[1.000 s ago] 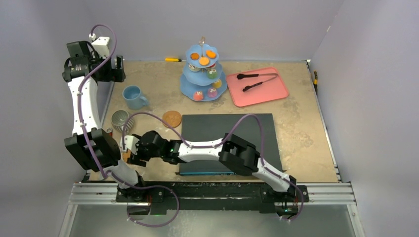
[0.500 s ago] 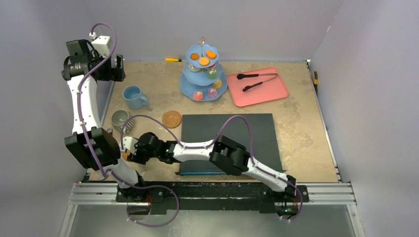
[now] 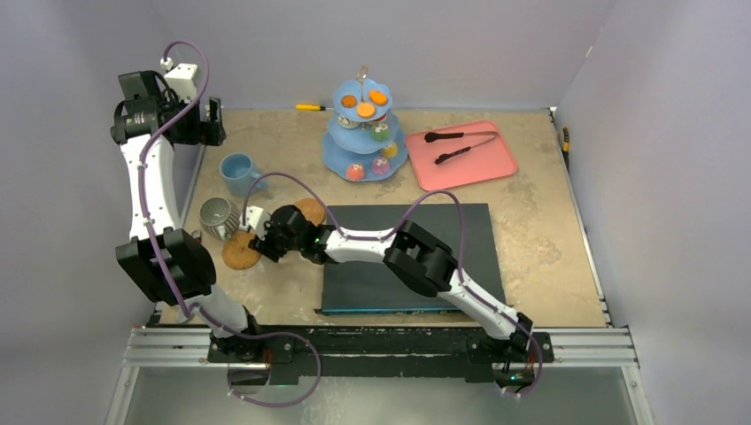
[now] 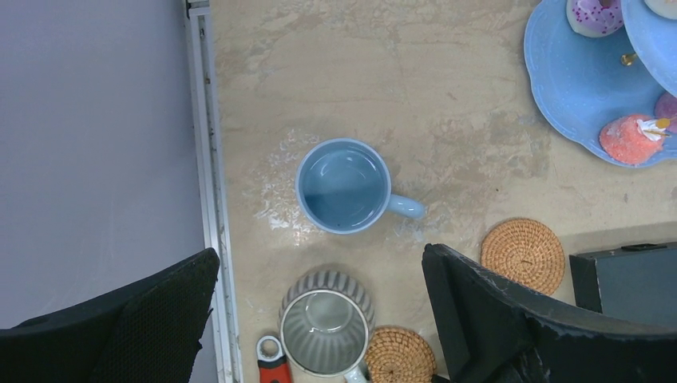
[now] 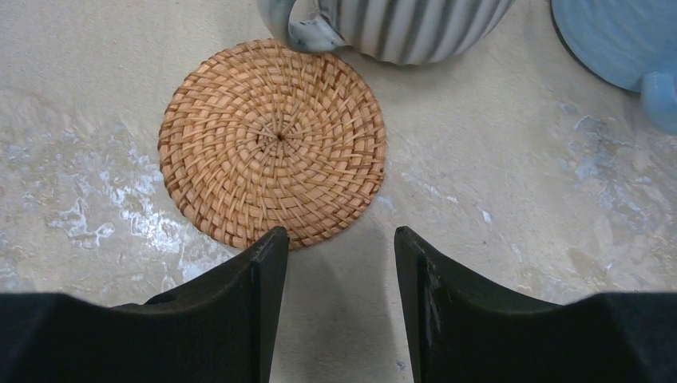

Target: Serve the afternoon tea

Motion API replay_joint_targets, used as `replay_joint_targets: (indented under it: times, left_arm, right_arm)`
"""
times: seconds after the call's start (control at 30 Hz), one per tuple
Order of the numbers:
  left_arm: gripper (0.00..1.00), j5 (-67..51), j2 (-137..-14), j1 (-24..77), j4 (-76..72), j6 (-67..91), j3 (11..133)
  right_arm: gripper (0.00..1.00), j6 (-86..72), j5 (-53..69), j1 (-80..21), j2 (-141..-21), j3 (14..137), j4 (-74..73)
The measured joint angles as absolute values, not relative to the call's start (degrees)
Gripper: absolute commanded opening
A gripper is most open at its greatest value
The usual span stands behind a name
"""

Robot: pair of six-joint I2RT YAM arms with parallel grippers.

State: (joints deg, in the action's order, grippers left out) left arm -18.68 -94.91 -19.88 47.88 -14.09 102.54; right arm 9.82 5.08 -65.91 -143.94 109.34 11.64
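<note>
The light-blue three-tier stand [image 3: 336, 155] is at the back centre and carries several small cakes, such as an orange one [image 3: 364, 109], a red one [image 3: 355, 172] and a purple one [image 3: 382, 165]. The left wrist view shows the stand's rim [image 4: 559, 88] and the red cake [image 4: 629, 137]. The light-blue mug [image 3: 236, 173] [image 4: 345, 185] stands upright at the left. My left gripper [image 3: 211, 122] [image 4: 319, 254] hangs high above it, open and empty. My right gripper [image 3: 255, 241] [image 5: 339, 233] is low over the table, open, with nothing between its fingers, just short of a wicker coaster [image 5: 271, 144].
A grey striped mug [image 3: 215, 215] [image 4: 326, 323] stands next to that coaster [image 3: 239, 252]. A second coaster [image 3: 310, 211] [image 4: 523, 255] lies by the black mat [image 3: 443, 239]. A red wrench [image 4: 271, 363] lies near the left rail. The pink tray [image 3: 483, 168] holds black tongs [image 3: 456, 137].
My right arm swung from the near left edge back toward the grey mug, and its jaws narrowed a little. The coaster now lies in full view before it. The left arm stayed still.
</note>
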Motion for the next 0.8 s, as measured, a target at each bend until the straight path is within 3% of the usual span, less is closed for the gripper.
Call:
replay_joint_targets:
  times: [0.17,0.3,0.43,0.8]
  left_arm:
    - [0.99,-18.96,-94.94,-19.88,47.68,-14.04,102.54]
    - [0.99,-19.11,-94.94,-19.88,47.68,-14.04,102.54]
    - [0.99,-19.14,-95.0,-19.88,47.68,-14.04,102.54]
    - [0.99,-19.11,-95.96,-19.88,48.03,-13.93,103.57]
  right_arm:
    - [0.57,9.34,5.1,-65.76,-143.92,109.32,11.66]
    - [0.7,8.86,4.91,-65.98,-142.12,106.74,12.23]
    - [0.76,8.73,4.51,-66.72,-137.82,103.22,13.04]
    - [0.7,9.02,7.84,-71.37,-143.09,115.66,14.52]
